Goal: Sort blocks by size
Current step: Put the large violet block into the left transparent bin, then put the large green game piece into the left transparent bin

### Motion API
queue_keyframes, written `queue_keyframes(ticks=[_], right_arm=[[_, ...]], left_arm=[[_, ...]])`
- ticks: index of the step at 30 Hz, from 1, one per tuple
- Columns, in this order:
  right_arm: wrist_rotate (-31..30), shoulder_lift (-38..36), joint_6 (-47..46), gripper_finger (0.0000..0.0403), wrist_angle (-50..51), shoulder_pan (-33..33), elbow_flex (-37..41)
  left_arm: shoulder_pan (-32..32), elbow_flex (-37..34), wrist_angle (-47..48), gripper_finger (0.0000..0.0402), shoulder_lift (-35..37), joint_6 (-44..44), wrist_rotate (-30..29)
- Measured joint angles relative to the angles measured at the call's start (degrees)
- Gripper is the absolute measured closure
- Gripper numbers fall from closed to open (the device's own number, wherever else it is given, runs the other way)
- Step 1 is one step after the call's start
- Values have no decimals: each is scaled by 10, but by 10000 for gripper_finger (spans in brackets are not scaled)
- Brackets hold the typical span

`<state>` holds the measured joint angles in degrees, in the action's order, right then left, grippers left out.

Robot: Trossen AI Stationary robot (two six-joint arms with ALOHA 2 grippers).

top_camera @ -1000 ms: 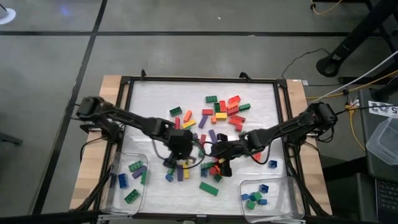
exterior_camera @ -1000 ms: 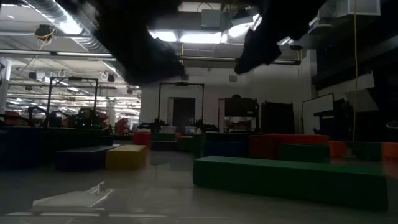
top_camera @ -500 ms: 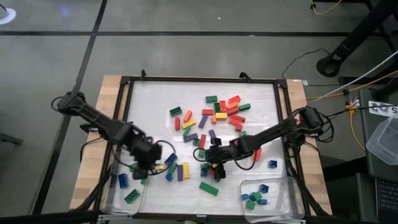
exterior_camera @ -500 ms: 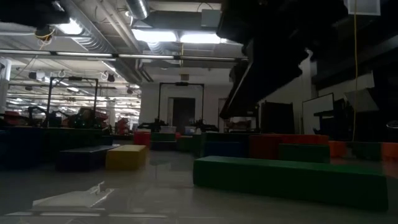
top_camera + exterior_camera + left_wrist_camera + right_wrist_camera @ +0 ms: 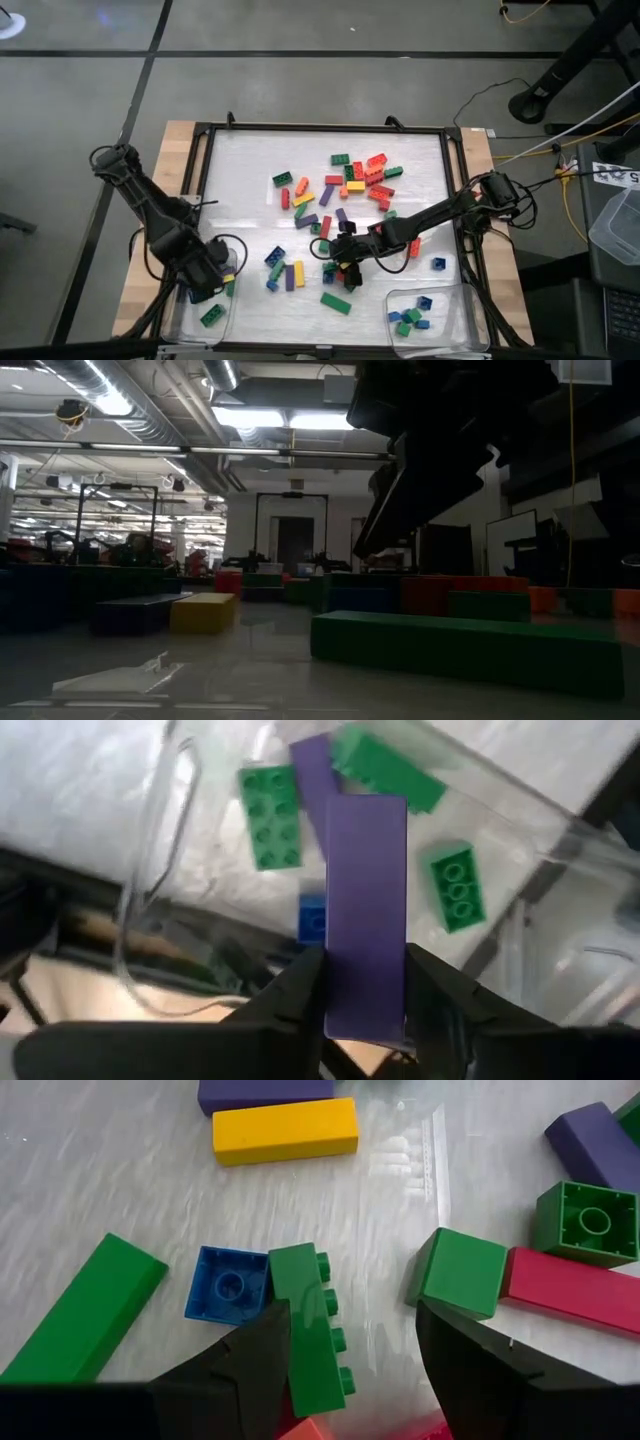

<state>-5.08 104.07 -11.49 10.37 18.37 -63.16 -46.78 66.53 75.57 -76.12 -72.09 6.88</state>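
Observation:
Loose blocks of many colours (image 5: pixel 340 190) lie over the middle of the white mat. My left gripper (image 5: pixel 205 273) hangs over the clear tray (image 5: pixel 180 310) at the near left, shut on a long purple block (image 5: pixel 365 890). Green blocks (image 5: pixel 268 815) and a blue one (image 5: pixel 312 920) lie in that tray. My right gripper (image 5: pixel 343 258) is open, low over the near part of the pile. A long green block (image 5: pixel 310 1330) lying on its side stands between its fingers, close to one finger (image 5: pixel 250 1365); I cannot tell whether they touch. My left gripper pinches the purple block between its two fingers (image 5: pixel 295 995), on the block's two long sides near one end (image 5: pixel 365 1015). The fingers come from above, pointing down. The rest of the block sticks out past the fingertips, over the tray.
A second clear tray (image 5: pixel 470 330) at the near right holds small blue and green blocks. A black frame (image 5: pixel 455 200) runs around the mat. A long green block (image 5: pixel 335 302) and a small blue one (image 5: pixel 438 264) lie apart near the front.
My left gripper has gone from the middle of the pile toward the table's left and near edges, rolling its wrist, and now hangs over the left tray. My right gripper has sunk a little toward the pile.

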Motion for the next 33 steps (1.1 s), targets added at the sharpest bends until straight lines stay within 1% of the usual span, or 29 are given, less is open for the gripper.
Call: queue_keyframes(ticks=[3, 6, 11, 18, 22, 25, 28, 31, 33], right_arm=[[3, 0, 0, 187, 0, 0, 0], [18, 0, 0, 187, 0, 0, 0], [33, 0, 0, 187, 2, 0, 0], [36, 32, -1, 187, -2, 0, -1], [32, 44, -1, 192, -9, 0, -2], [27, 45, 0, 218, -8, 0, -2], [26, 46, 0, 267, -2, 0, -4], [25, 47, 1, 315, 0, 0, -9], [17, 47, 1, 316, 1, 0, -16]], left_arm=[[-14, -12, 5, 280, 0, -33, -18], [-20, -32, 2, 250, 0, -52, -19], [-20, -52, -1, 217, 0, -45, -19], [-20, -52, -29, 214, 0, 17, -20], [-19, -52, -58, 221, 0, 37, -39], [-18, -52, -83, 226, 0, 44, -62], [-18, -52, -110, 231, 0, 66, -102], [-18, -52, -139, 235, 0, 99, -164], [-18, -52, -156, 237, 0, 127, -225]])
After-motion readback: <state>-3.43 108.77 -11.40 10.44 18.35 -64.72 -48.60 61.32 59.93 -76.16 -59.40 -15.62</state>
